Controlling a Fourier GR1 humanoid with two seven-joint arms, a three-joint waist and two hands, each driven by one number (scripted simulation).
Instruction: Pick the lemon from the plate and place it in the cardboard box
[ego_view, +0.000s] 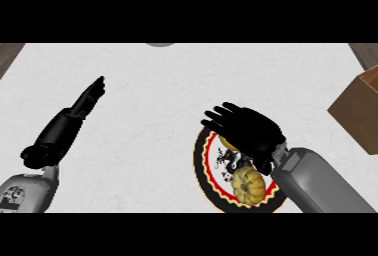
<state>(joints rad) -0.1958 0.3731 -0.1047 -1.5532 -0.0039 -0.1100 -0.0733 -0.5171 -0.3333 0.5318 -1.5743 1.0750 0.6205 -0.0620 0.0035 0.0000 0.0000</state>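
Lemon (226, 143) on plate (201, 157) lies mostly hidden beneath right hand (247, 131), fingers relaxed, not grasping.

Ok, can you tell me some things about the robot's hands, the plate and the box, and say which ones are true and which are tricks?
1. The right hand is over the plate. True.
2. The cardboard box sits at the left edge of the counter. False: it is at the right edge.
3. The left hand is holding the lemon. False: it holds nothing, its fingers straight, away from the plate.
4. A ribbed yellow thing lies on the plate, near the right forearm. True.
5. The plate is plain white. False: it has a black rim and a red ring.
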